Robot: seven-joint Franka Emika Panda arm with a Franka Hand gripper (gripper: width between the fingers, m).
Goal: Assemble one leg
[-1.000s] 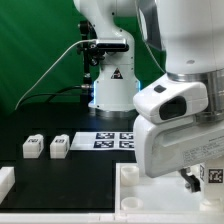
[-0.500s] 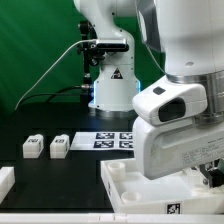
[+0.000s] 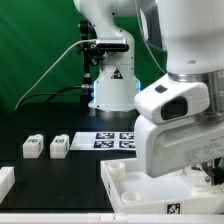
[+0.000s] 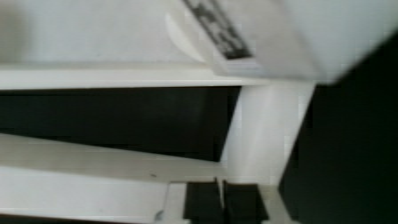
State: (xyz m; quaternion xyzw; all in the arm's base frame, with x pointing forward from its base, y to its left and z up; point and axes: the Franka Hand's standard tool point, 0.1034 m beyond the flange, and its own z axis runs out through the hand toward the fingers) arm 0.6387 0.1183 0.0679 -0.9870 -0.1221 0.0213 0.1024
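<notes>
One leg (image 3: 59, 147) lies well apart from the jaws.

No letters, digits or brand names are legible in either view. Most of the signs are black-and-white square tags.

Exterior view:
- 2 tags on the first leg (image 3: 33, 147).
- 2 tags on the second leg (image 3: 59, 147) beside it.
- Several tags on the marker board (image 3: 115, 139).
- 1 tag on the tray's front wall (image 3: 172, 208).
- A dark triangular mark on the robot base (image 3: 113, 75), content unreadable.

Wrist view:
- A partial tag on a white part (image 4: 217, 28), blurred.
</notes>
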